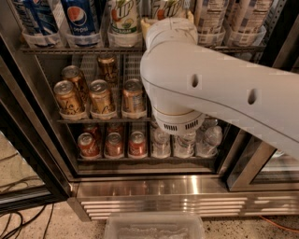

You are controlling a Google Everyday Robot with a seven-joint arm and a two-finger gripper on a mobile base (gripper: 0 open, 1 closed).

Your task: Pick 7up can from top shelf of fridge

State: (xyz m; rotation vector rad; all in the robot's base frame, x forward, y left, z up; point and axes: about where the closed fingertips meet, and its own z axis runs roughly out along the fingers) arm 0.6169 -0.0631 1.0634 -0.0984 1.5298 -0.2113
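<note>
The fridge point(163, 196) stands open before me, with a ribbed steel base. Its top shelf point(60, 48) is a wire rack along the top of the view. It holds blue Pepsi cans point(80, 18), a white 7up can point(124, 16), a second 7up can point(167, 6) and white-labelled cans point(210, 14). My white arm point(210, 88) reaches in from the right. My gripper point(166, 19) is at the top shelf, right at the second 7up can, mostly hidden behind the wrist.
Gold cans point(101, 98) fill the middle rack. Red cans point(112, 144) and clear bottles point(187, 140) fill the lower one. A black door frame point(28, 154) stands at the left. A clear plastic bin point(154, 227) and cables point(18, 219) lie on the floor.
</note>
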